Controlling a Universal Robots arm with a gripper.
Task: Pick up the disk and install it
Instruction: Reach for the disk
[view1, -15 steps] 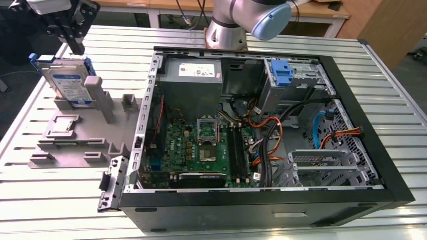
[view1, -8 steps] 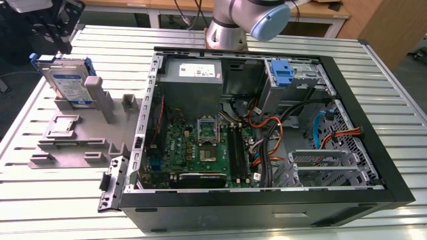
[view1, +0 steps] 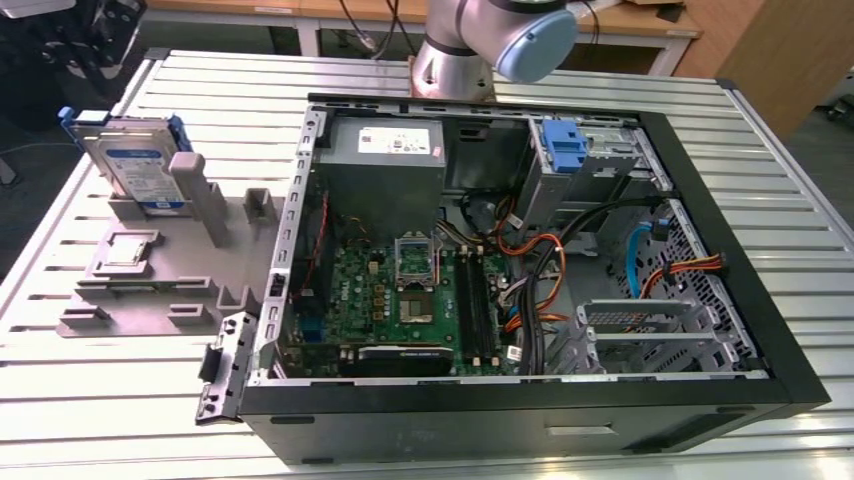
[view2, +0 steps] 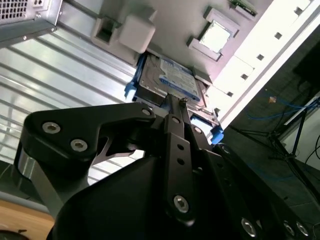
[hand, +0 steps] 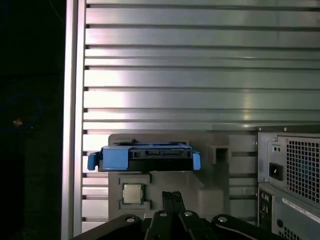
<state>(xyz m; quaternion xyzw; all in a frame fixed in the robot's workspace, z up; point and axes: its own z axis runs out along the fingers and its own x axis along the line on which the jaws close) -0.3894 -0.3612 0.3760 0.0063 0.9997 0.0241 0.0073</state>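
Note:
The disk (view1: 140, 165) stands on edge in a grey fixture (view1: 147, 300) at the exterior view's left, silver with a white-and-blue label and blue rails. Both wrist views also show the disk (view2: 167, 77) (hand: 145, 156), seated in its slot in the fixture (hand: 220, 180). My gripper (hand: 172, 196) hangs well above it, apart from it. Its fingertips (view2: 176, 100) are shut together with nothing between them.
The open computer case (view1: 534, 250) lies on the slatted metal table (view1: 787, 170), with a blue plastic bracket (view1: 567, 145) and a grey power-supply box (view1: 387, 145) near its far wall. A small square chip (hand: 131, 193) sits in the fixture beside the disk. The arm's base (view1: 461, 60) stands behind the case.

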